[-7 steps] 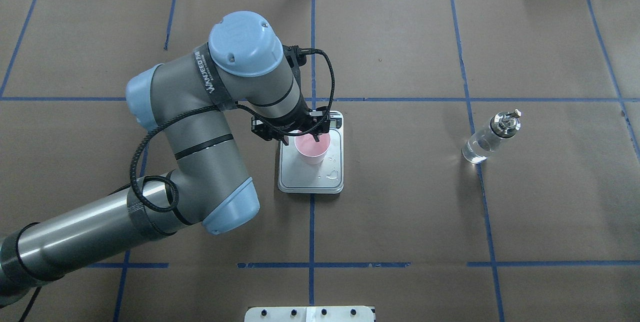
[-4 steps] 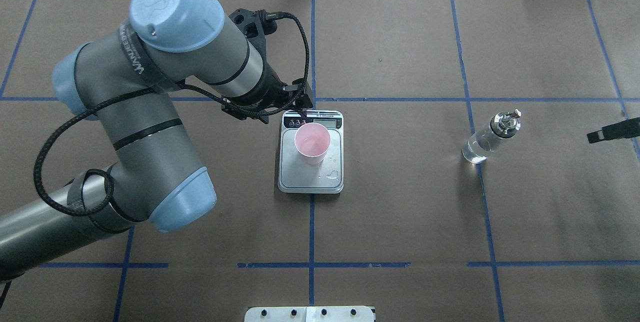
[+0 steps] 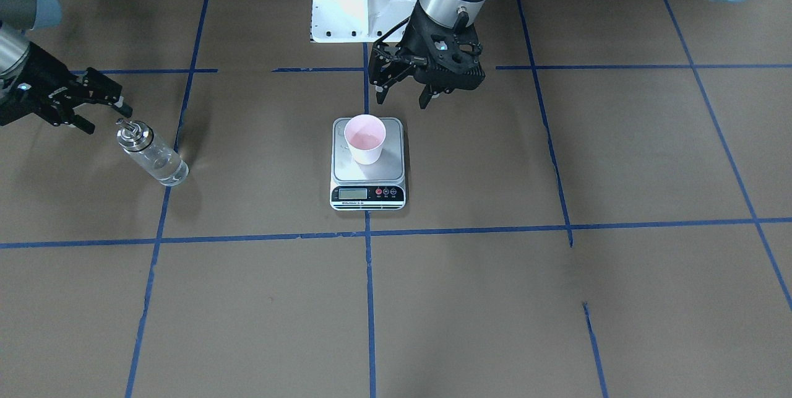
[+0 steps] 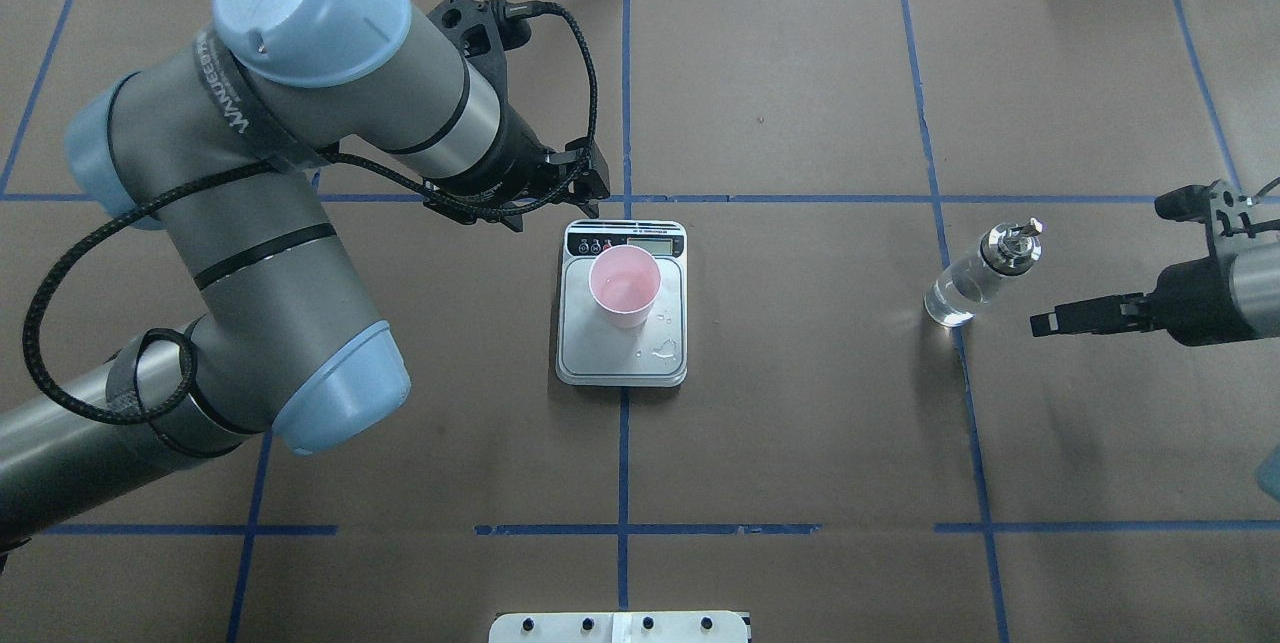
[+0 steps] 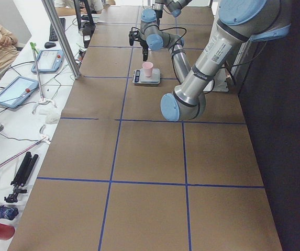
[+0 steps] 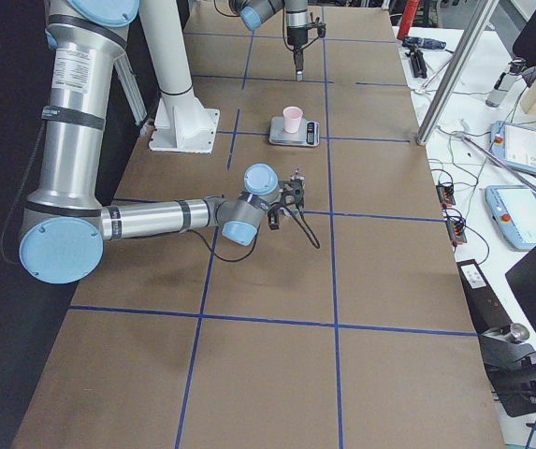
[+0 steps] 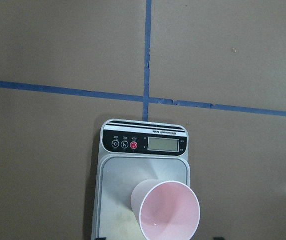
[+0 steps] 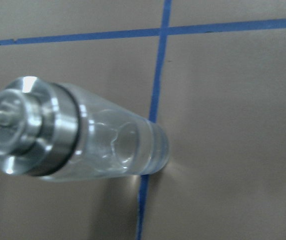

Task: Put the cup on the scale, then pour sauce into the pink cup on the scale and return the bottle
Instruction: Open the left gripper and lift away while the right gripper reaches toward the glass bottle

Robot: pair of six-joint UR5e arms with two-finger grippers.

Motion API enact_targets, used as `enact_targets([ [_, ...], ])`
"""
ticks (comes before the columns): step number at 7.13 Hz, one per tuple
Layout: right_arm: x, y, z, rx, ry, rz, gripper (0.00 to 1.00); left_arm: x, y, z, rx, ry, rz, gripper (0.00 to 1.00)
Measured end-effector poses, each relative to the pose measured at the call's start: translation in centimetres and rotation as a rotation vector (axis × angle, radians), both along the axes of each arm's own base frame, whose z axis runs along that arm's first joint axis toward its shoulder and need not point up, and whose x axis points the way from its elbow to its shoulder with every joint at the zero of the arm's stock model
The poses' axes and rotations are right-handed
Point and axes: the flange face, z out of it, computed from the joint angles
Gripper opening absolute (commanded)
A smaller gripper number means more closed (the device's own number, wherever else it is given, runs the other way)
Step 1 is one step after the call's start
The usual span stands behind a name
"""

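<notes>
The pale pink cup (image 4: 624, 285) stands upright on the steel plate of the scale (image 4: 620, 358), free of any gripper; it also shows in the front view (image 3: 365, 138) and the left wrist view (image 7: 167, 210). My left gripper (image 3: 402, 99) is open and empty, raised above the table just behind the scale. The clear glass bottle (image 4: 975, 278) with a silver collar stands at the right and holds clear liquid. My right gripper (image 3: 105, 116) is open, beside the bottle and apart from it. The bottle takes up the left half of the right wrist view (image 8: 98, 145).
A few clear drops (image 4: 660, 353) lie on the scale plate beside the cup. The white robot base (image 3: 362, 2) stands behind the scale. Blue tape lines cross the brown paper. A metal post (image 5: 60, 36) and tablets (image 5: 13, 89) stand along the operators' side.
My left gripper let go of the cup, rose and drew back to the left. My right gripper came in from the right edge toward the bottle. Cup, scale and bottle stayed put.
</notes>
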Motion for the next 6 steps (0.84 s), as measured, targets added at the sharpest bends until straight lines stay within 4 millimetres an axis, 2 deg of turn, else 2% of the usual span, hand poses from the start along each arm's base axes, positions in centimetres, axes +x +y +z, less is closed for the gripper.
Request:
enact_targets([
  [1, -2.6, 1.7, -1.7, 0.028, 0.01, 0.041, 1.0, -0.1, -0.1, 0.2, -0.002, -0.002, -0.003, 0.76],
  [3, -7.5, 5.6, -3.5, 0.11, 0.134, 0.145, 1.0, -0.3, -0.4, 0.7, -0.001, -0.007, -0.012, 0.77],
  [5, -9.4, 7.5, -5.9, 0.167, 0.262, 0.258, 1.0, -0.4, -0.5, 0.9, 0.001, -0.011, -0.022, 0.77],
  [6, -10.0, 8.0, -6.3, 0.193, 0.293, 0.334, 1.0, -0.4, -0.6, 1.4, -0.001, -0.02, -0.029, 0.77],
])
